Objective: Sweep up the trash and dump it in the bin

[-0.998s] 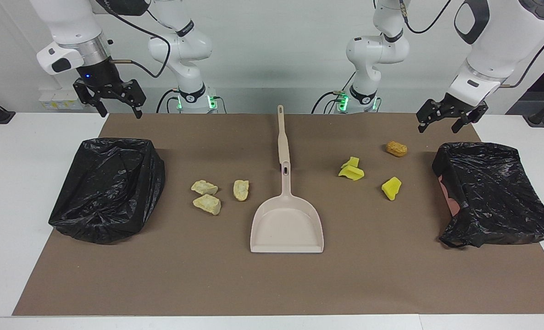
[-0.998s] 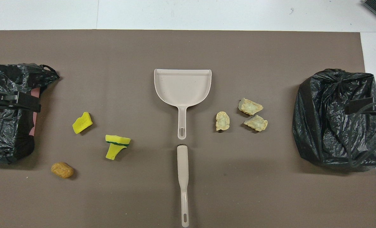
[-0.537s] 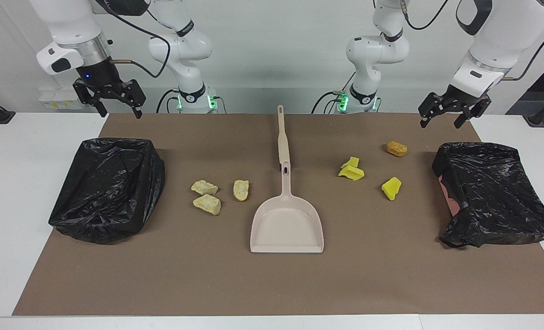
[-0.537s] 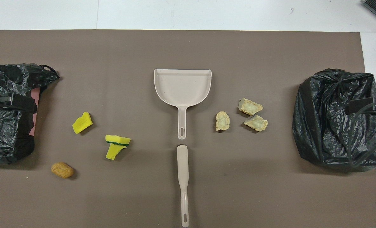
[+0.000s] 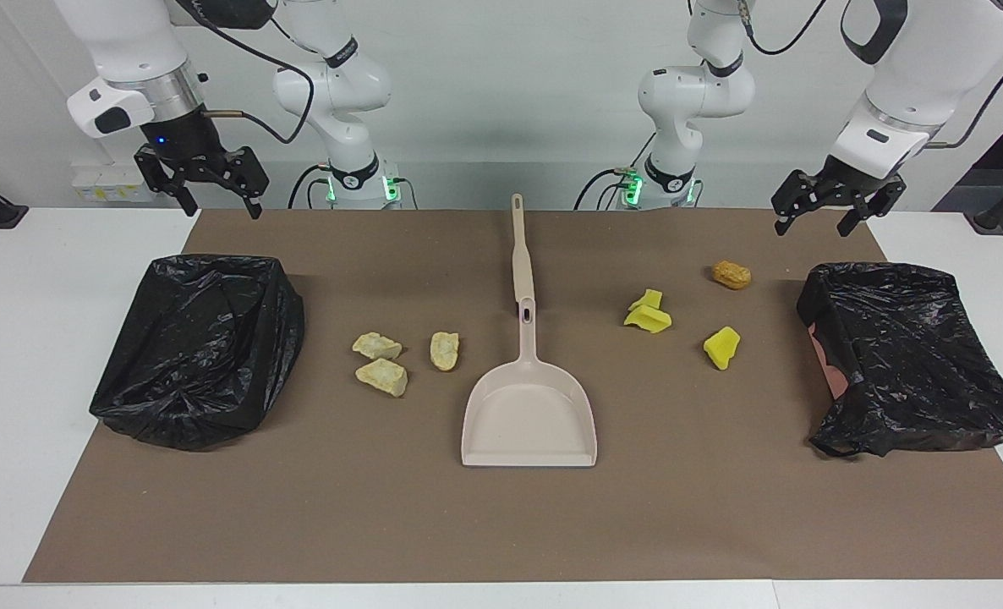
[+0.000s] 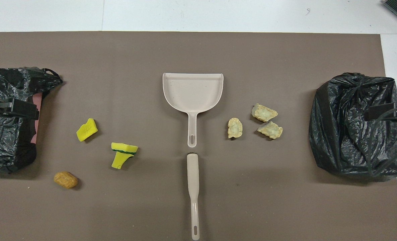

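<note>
Two grippers hang in the air with jaws wide and empty: the left gripper (image 5: 821, 213) and right gripper (image 5: 211, 188), each over its own end's bin bag. On the worktop (image 5: 11, 279) lies an orange chunk (image 5: 731, 274) nearest the robots, then yellow chunks (image 5: 650, 311), then pale chunks (image 5: 380, 365) beside the dustpan (image 5: 528, 414).

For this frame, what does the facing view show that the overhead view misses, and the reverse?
Only the facing view shows much of both arms, with the left gripper and the right gripper open in the air. Only the overhead view shows a green layer in one yellow chunk. Both show the dustpan, the loose stick nearer the robots, two black bags, and the pale chunks.
</note>
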Robot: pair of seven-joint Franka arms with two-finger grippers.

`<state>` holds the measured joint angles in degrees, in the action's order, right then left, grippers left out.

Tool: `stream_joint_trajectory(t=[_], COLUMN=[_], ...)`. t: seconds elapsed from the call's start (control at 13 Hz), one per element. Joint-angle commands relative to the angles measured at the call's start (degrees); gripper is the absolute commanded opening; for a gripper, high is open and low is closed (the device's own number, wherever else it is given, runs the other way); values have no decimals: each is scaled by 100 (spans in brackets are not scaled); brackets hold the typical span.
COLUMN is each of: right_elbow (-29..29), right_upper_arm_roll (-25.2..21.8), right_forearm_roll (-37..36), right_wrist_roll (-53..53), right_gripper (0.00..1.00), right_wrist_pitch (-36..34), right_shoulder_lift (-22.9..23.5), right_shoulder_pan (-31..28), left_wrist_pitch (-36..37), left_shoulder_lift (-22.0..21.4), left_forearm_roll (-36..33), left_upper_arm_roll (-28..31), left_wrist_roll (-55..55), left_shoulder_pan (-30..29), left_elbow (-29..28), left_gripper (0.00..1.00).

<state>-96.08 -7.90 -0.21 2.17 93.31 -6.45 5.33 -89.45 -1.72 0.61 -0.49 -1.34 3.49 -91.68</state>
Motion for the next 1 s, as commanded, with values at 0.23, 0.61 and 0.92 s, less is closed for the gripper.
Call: stream_joint_trajectory(t=[0.23, 0.61, 0.92], right_elbow=[-68, -68, -68], right_upper_arm_roll=[25, 25, 25], right_forearm_roll=[127, 127, 127], right_wrist_roll=[-103, -103, -103], right_gripper=[100, 100, 100], right_wrist_pitch=[-41, -49, -58], right_shoulder_lift=[-67, -67, -67], right_shoulder_pan=[-85, -85, -85], left_wrist_pitch=[-19, -932, -1371], left_shoulder_lift=[-171, -592, -724], left_forearm_roll=[88, 360, 483], left_upper_arm_roll=[-56, -56, -56], left_wrist_roll=[-225, -384, -349], left_shoulder_pan=[538, 1539, 2374], left_elbow=[-525, -1710, -2492], left_gripper=[100, 100, 100])
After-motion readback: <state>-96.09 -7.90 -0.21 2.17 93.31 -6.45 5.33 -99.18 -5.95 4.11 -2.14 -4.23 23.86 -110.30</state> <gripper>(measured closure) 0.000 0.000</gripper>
